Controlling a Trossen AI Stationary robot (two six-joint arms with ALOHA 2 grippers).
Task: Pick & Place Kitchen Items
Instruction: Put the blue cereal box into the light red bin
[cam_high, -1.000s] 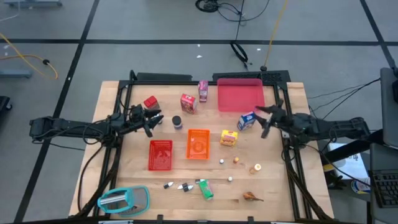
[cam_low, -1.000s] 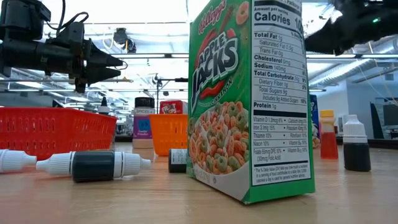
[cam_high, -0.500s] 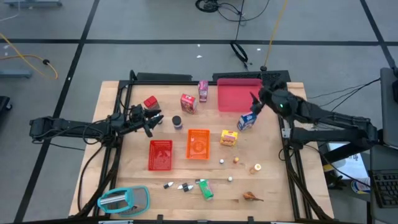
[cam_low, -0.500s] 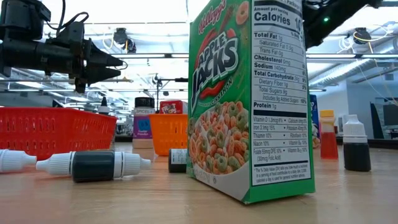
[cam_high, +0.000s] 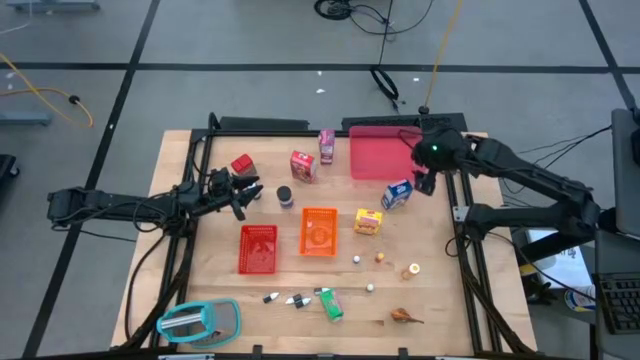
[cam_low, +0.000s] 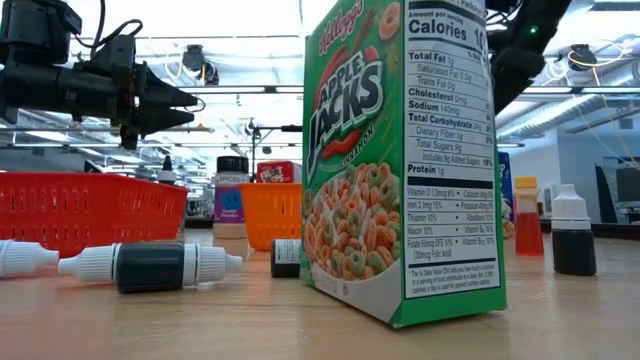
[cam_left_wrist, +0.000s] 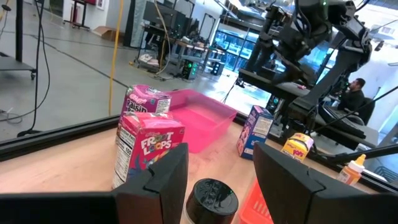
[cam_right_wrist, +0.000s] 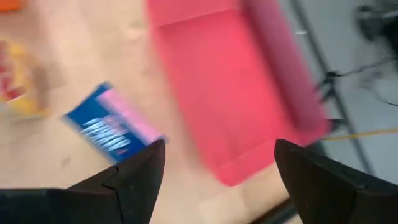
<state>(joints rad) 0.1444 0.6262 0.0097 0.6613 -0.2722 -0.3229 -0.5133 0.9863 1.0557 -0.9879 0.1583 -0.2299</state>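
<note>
Even overhead light is falling on the tabletop (cam_high: 430, 300) in the high view, leaving only faint, short shadows beside the things on it. In the low view, bright ceiling strip lights are glaring behind the green cereal box (cam_low: 405, 160), which is looking sharp, while the room behind is going soft. The right wrist view is smearing heavily: the blue carton (cam_right_wrist: 112, 130) and pink tray (cam_right_wrist: 230, 81) are showing blurred edges.

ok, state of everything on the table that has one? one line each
left end effector: open, empty, above the table near the dark can
right end effector: open, empty, over the pink tray's edge
blue carton: tilted, beside the tray
Froot Loops box: upright
Apple Jacks box: upright
red basket: looks empty
dark dropper bottle: lying on its side
</note>
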